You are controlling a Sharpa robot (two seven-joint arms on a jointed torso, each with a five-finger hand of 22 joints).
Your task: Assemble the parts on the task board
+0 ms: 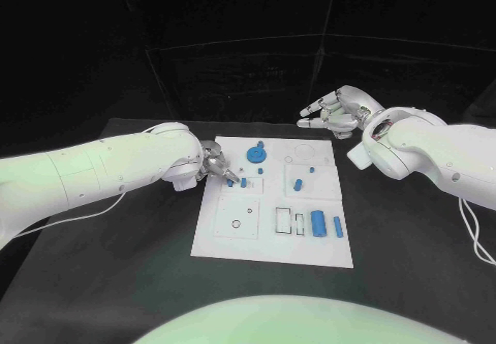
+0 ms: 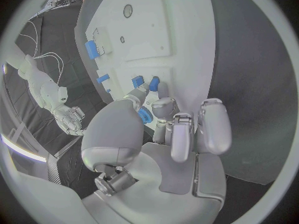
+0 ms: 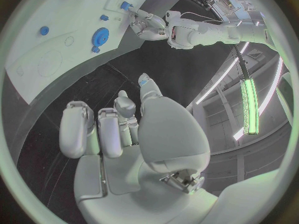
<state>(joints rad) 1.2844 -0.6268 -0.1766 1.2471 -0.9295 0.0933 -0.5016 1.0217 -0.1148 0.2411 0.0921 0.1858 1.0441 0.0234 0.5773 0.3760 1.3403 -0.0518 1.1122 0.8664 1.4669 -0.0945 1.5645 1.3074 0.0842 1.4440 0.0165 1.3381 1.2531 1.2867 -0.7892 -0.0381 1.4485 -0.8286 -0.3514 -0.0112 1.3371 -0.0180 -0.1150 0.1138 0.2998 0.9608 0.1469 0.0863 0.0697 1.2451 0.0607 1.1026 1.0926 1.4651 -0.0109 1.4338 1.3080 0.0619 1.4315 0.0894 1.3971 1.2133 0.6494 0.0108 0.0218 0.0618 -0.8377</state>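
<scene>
head view: left hand [image 1: 216, 166] at the board's [image 1: 233, 244] left edge, fingertips at two small upright pegs [image 1: 236, 182]; whether it pinches one i cannot tell. right hand [image 1: 332, 111] off the far right corner, fingers apart, holding nothing, farther away.

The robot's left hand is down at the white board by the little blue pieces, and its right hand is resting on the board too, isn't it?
Not quite. The left hand is indeed at the white board by the small blue pieces. But the right hand is not resting on the board: the head view shows it off the board, past its far right corner, fingers apart and holding nothing.
</scene>
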